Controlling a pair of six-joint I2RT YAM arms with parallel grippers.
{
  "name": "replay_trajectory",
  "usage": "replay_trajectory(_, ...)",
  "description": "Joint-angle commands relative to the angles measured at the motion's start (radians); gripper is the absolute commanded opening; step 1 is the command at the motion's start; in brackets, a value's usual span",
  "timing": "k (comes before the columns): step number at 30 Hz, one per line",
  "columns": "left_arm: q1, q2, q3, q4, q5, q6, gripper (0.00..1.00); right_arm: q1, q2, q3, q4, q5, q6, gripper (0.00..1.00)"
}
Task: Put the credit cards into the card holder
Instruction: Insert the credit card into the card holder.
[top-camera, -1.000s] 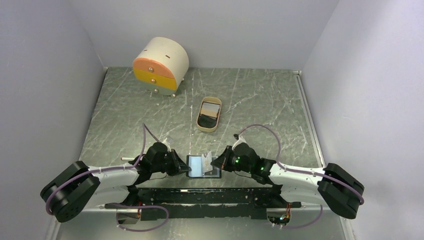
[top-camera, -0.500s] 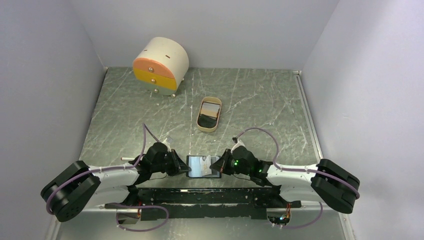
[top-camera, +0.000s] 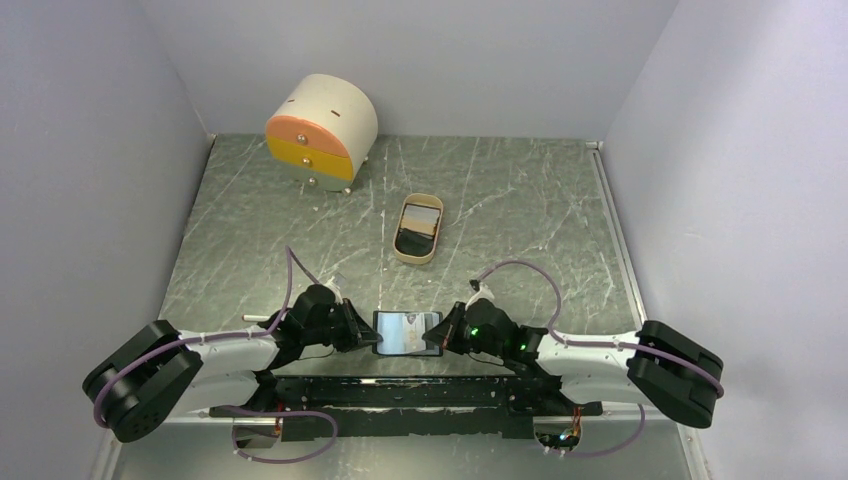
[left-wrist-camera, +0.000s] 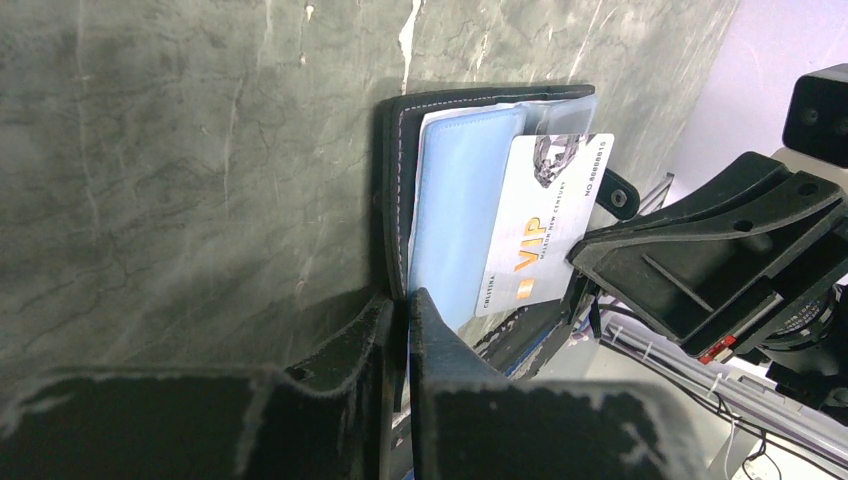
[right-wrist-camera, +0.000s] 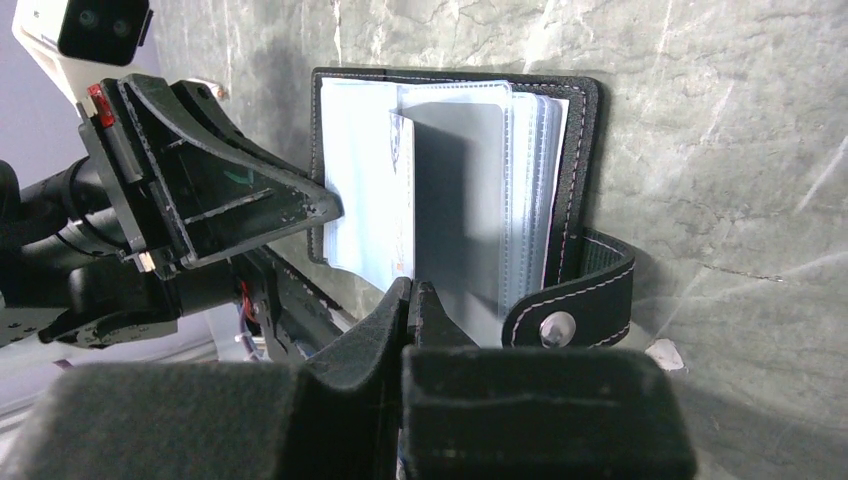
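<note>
Fingers of L gripper (left-wrist-camera: 402, 300) are pinching tight on holder's (left-wrist-camera: 392, 160) black stitched edge, no gap showing betw. them, pressing that side against table (top-camera: 520, 220). R gripper (right-wrist-camera: 412, 292) is clamping just as narrow on card (left-wrist-camera: 545, 220), a white one w/ orange "VIP" lettering, gripping it by the edge nearest its own arm. Card is lying tilted across holder's pale blue inner face, its far end touching a clear sleeve; whether it is sitting inside that sleeve can't be told. Holder is lying open, clear sleeves fanning up in R wrist view, and its snap tab (right-wrist-camera: 560, 325) is curling up on R side. In top view holder (top-camera: 407, 333) is sitting at table's near edge, directly betw. L gripper (top-camera: 368, 335) and R gripper (top-camera: 437, 333), both arms reaching inward low over the surface. Further out, tan oval tray (top-camera: 413, 259) is resting mid-table, well apart from holder, w/ something dark inside, too small to ID. Round drawer box (top-camera: 320, 130) w/ orange and yellow fronts is standing near far-left corner.
</note>
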Motion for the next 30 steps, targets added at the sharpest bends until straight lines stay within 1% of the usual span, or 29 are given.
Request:
replay_trajectory(1, -0.006, 0.012, 0.003, 0.024, -0.003, 0.004, 0.11, 0.016, 0.01, -0.01, -0.017, 0.054, 0.019, 0.0)
replay_trajectory(15, -0.005, 0.02, 0.003, 0.046, 0.008, 0.006, 0.11, 0.057, 0.1, 0.021, 0.058, 0.084, 0.037, 0.0)
replay_trajectory(23, -0.005, 0.02, 0.007, 0.039, 0.012, 0.011, 0.11, 0.068, 0.037, -0.001, -0.006, 0.152, 0.065, 0.0)
replay_trajectory(26, -0.006, 0.016, 0.002, 0.055, 0.016, 0.007, 0.11, 0.068, 0.031, -0.01, 0.019, 0.162, 0.06, 0.0)
replay_trajectory(30, -0.005, 0.034, -0.006, 0.104, 0.036, 0.004, 0.12, 0.069, 0.064, 0.007, 0.048, 0.159, 0.042, 0.0)
